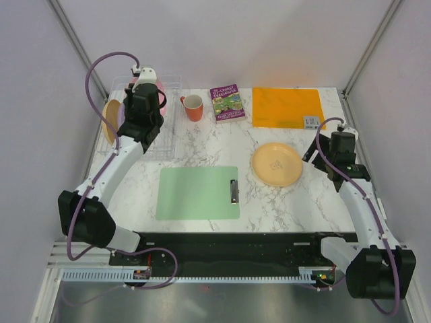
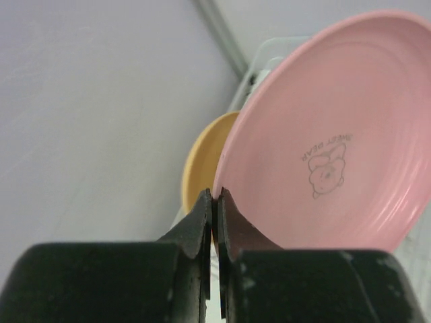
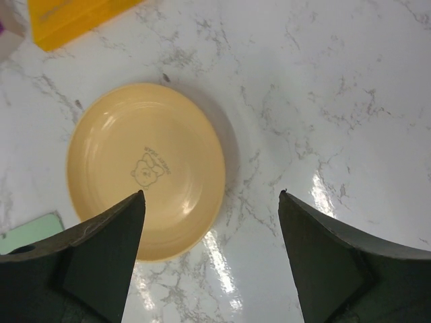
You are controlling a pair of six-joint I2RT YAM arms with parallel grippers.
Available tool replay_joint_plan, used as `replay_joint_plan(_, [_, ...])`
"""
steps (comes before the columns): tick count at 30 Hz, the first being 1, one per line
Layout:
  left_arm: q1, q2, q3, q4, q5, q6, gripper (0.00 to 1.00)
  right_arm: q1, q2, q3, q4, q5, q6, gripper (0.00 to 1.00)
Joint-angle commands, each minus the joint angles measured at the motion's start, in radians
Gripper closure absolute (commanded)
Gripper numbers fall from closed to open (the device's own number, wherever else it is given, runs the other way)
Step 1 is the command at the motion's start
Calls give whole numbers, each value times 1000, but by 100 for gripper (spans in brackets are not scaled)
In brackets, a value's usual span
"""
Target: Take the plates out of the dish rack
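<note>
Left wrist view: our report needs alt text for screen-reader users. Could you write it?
The left pincer is shut on the rim of a pink plate printed with a small bear. A yellow-orange plate stands behind it, with the clear dish rack beyond.

Left arm blocks the overhead view
It largely covers the pink plate point(image 1: 134, 83) and dish rack point(image 1: 172, 94); close up, that plate, cropped at 3 o'clock, hides most of the orange plate point(image 2: 202, 161).

Marble table point(image 1: 202, 145) w/ rack point(image 1: 172, 85), mug point(image 1: 194, 108), book point(image 1: 227, 103), orange folder point(image 1: 288, 106), 1 plate point(image 1: 277, 164), clipboard point(image 1: 197, 192).
</note>
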Motion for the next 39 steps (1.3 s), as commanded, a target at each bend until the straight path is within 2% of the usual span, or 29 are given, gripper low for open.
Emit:
replay_joint_plan(1, [-36, -84, 113, -295, 289, -273, 98, 14, -61, 96, 35, -162, -12, 12])
replay_joint_plan(2, [-38, -106, 109, -320, 358, -363, 98, 18, -63, 107, 46, -197, -4, 12])
replay_joint_plan(3, [-41, -120, 101, -341, 486, -402, 98, 23, -64, 111, 75, -228, 5, 13])
replay_joint_plan(5, [-42, -137, 72, -359, 623, -503, 98, 40, -63, 121, 104, -296, 36, 13])
replay_joint_plan(6, [-42, -146, 60, -357, 735, -537, 98, 72, -63, 121, 138, -309, 48, 13])
replay_joint_plan(9, [-47, -134, 23, -348, 912, -644, 98, 135, -52, 122, 195, -323, 85, 13])
replay_joint_plan(12, [-58, -132, -46, -284, 1018, -725, 98, 208, -22, 137, 201, -282, 100, 11])
replay_joint_plan(20, [-93, -132, -147, -199, 1090, -819, 98, 327, 18, 96, 330, -313, 165, 11])
replay_joint_plan(36, [-145, -75, -167, -171, 1090, -853, 98, 460, 96, 98, 399, -291, 205, 12])
replay_joint_plan(39, [-154, -78, -167, -168, 1097, -850, 98, 474, 120, 91, 413, -288, 209, 16])
